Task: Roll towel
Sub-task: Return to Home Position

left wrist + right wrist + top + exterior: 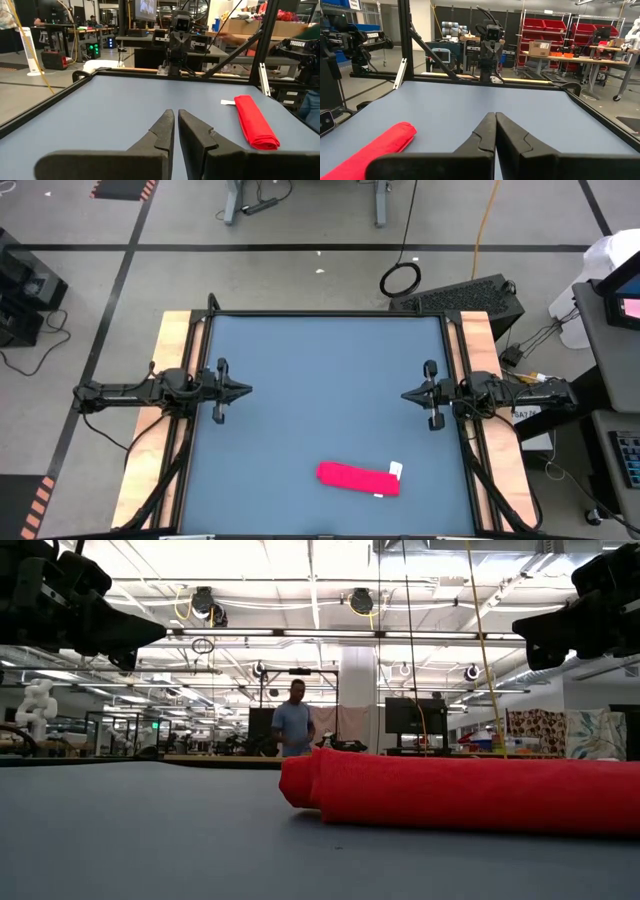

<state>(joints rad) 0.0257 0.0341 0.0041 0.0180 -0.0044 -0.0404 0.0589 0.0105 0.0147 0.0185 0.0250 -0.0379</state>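
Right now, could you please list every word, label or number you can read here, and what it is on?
"TROSSEN": white letters on dark equipment beyond the table's edge.
White tag on the towel: too small to read.
Nothing else is legible.

Matte black throughout, left arm (150,392) and right arm (500,392) alike: slim jointed links, a short crossbar at the wrist, then left gripper (245,391) and right gripper (405,395) each narrowing to a point. Seen close from the wrist views, long wedge-shaped fingers (161,131) of dull dark plastic, stepped with small notches along the top edge and seated on a broad flat rail (100,162). A small boxy camera (181,22) with a round lens mounted over the wrist, and a thin dark cable (108,428) trailing off the left arm's base.
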